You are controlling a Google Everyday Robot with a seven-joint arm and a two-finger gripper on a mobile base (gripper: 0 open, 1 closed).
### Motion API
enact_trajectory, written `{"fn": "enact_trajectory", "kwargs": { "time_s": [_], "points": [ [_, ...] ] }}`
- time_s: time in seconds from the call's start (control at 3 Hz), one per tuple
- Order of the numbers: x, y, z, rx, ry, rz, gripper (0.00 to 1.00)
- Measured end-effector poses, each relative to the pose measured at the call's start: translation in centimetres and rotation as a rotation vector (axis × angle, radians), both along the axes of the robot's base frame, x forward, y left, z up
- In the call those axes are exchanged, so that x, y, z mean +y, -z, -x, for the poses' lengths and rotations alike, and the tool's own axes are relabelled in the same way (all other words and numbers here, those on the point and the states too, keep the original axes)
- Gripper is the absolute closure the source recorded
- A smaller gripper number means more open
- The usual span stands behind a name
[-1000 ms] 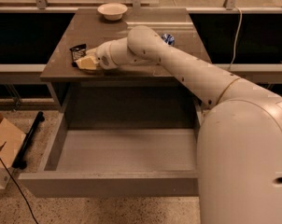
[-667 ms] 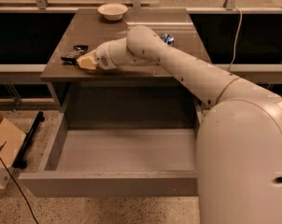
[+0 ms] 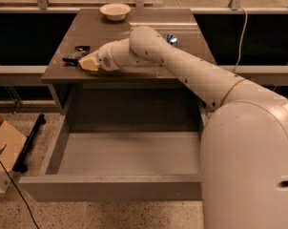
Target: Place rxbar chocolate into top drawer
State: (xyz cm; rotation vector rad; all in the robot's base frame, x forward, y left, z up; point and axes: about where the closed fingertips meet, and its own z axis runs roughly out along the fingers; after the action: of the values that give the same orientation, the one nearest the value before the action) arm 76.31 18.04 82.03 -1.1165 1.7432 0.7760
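Rxbar chocolate [image 3: 76,55]: dark flat bar on the brown cabinet top [image 3: 134,35], far-left part, near the left edge. Looks slightly skewed; can't tell if it lies flat or is tipped up.

Gripper [image 3: 88,62]: right at the bar's right end, touching or just beside it, arm reaching in from the right. It is closed; whether it is gripping the bar: can't tell, contact is hidden.

Top drawer [image 3: 110,189]: pulled out twd the near side, below the top, grey floor bare.

Step in hand, as I judge it: secure the bar.
- Confirm a firm hold before lifting; thin wrapper prob. slips.
- Lift straight up, then bring it near and down over the drawer floor.
- Keep clear of the left edge, else the bar could drop to the floor.

Bowl [image 3: 115,11] far, can [image 3: 171,39] right: both well apart, no obstacle.
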Motion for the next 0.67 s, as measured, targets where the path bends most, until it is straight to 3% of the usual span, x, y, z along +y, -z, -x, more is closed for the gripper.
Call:
{"fn": "enact_trajectory", "kwargs": {
  "time_s": [0.67],
  "points": [
    [0.00,0.00,0.00,0.000,0.000,0.000,1.00]
  ]
}}
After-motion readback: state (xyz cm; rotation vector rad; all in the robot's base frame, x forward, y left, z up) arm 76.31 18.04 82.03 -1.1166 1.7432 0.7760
